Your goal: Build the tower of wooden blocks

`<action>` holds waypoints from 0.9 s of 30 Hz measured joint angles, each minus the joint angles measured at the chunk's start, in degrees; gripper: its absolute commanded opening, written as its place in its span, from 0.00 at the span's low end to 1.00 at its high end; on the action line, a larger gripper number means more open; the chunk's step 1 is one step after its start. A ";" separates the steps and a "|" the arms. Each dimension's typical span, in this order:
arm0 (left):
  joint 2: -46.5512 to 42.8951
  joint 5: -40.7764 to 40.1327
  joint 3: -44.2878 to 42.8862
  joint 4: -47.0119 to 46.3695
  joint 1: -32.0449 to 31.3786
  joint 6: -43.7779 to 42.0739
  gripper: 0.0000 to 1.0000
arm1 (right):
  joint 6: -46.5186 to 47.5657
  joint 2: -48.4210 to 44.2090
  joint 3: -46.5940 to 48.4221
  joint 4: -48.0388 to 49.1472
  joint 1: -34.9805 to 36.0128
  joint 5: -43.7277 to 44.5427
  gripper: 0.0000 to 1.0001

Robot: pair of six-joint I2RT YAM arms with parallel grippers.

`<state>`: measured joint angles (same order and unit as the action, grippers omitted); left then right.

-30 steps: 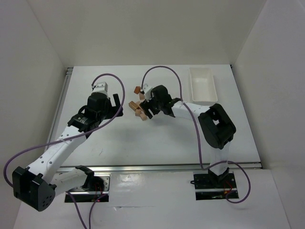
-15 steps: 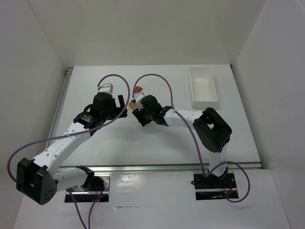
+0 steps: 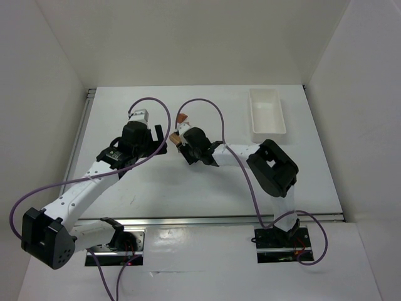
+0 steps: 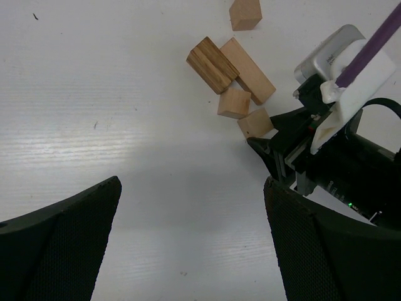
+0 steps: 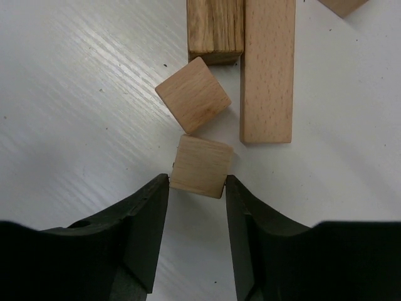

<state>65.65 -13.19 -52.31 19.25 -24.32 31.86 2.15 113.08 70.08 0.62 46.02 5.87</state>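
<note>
No tower at this point. The wood blocks (image 4: 233, 75) are lying flat in a loose cluster on the table (image 3: 207, 188), about mid-table and well left of the white tray (image 3: 282, 116).

The right gripper (image 5: 197, 188) is reaching across to the left, and its fingers (image 5: 147, 213) sit narrow on either side of the small cube (image 5: 200, 164). They only catch the cube's near end, and each fingertip looks pressed against a side. The rest of the cube sticks out past the tips.

Just beyond it is a second cube (image 5: 193, 103), turned at an angle, with the two corners about touching. Past that come a dark striped block (image 5: 215, 28) and a long pale block (image 5: 267, 69), lying side by side against each other. One more block (image 4: 245, 14) sits apart, farther out.

The left gripper (image 4: 192, 182) hangs over bare table just left of the cluster. Its fingers (image 4: 62, 244) are spread wide with nothing between them, and the blocks lie beyond its tips.
</note>
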 measured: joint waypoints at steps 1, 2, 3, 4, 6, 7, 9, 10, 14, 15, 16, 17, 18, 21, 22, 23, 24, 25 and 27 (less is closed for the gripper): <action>0.02 0.00 0.00 0.00 0.00 -0.02 1.00 | -0.02 0.37 0.09 0.26 0.02 0.15 0.47; 0.07 0.00 0.00 0.00 0.00 -0.11 1.00 | -0.04 0.94 0.31 0.42 0.02 0.42 0.38; 0.17 0.02 0.00 0.00 0.00 -0.13 1.00 | 0.00 1.44 0.42 0.74 0.02 0.42 0.35; 0.33 0.04 0.00 0.00 0.00 -0.15 1.00 | -0.11 1.64 0.57 1.40 0.02 0.44 0.28; 0.68 0.07 0.00 -0.02 0.00 -0.28 1.00 | -0.50 1.84 0.74 1.73 0.02 0.28 0.15; 0.94 0.11 0.00 0.00 0.00 -0.33 1.00 | -0.59 1.84 0.74 1.73 0.04 0.15 0.14; 1.40 0.35 0.00 -0.07 0.00 -0.44 1.00 | -0.74 1.81 0.74 1.88 0.04 0.31 0.13; 1.62 0.52 0.00 -0.13 0.00 -0.52 1.00 | -0.81 1.81 0.74 1.84 0.09 0.81 0.13; 3.13 1.92 -0.04 -1.14 0.00 -1.70 1.00 | -0.85 1.01 0.15 1.44 0.13 4.31 0.13; 3.72 2.38 -0.09 -1.40 0.00 -1.88 1.00 | -0.90 0.28 -0.42 1.29 0.11 5.29 0.13; 4.55 2.86 -0.26 -1.68 0.00 -1.99 1.00 | -1.09 -0.57 -0.98 1.03 0.02 6.10 0.13; 5.33 3.15 -0.44 -1.95 0.00 -2.05 1.00 | -1.27 -1.57 -1.70 0.83 -0.28 6.80 0.13; 6.25 3.52 -0.61 -2.43 0.00 -2.12 1.00 | -1.51 -2.64 -2.47 0.70 -0.48 7.19 0.13; 8.92 4.59 -1.11 -3.72 0.00 -2.54 1.00 | -2.91 -6.67 -5.44 0.02 -2.03 7.63 0.13; 9.84 4.96 -1.40 -4.09 -0.07 -2.97 1.00 | -3.32 -7.87 -6.32 -0.20 -2.89 7.91 0.13; 10.84 5.18 -1.73 -4.48 -0.17 -3.17 0.99 | -3.80 -8.94 -7.17 -0.31 -3.87 8.13 0.13; 11.87 5.44 -2.19 -4.68 -0.28 -3.19 0.99 | -4.24 -9.84 -8.00 -0.35 -5.07 8.31 0.13; 13.03 5.73 -2.86 -4.87 -0.50 -3.26 0.97 | -4.63 -10.43 -8.72 -0.44 -6.34 8.33 0.13; 15.30 6.12 -4.24 -5.66 -0.94 -3.30 0.97 | -5.29 -10.73 -9.75 -0.61 -8.20 8.35 0.13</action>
<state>80.95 -7.07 -56.55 13.58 -25.26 28.56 -3.14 102.35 60.34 0.01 37.82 14.22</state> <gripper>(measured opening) 0.979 0.433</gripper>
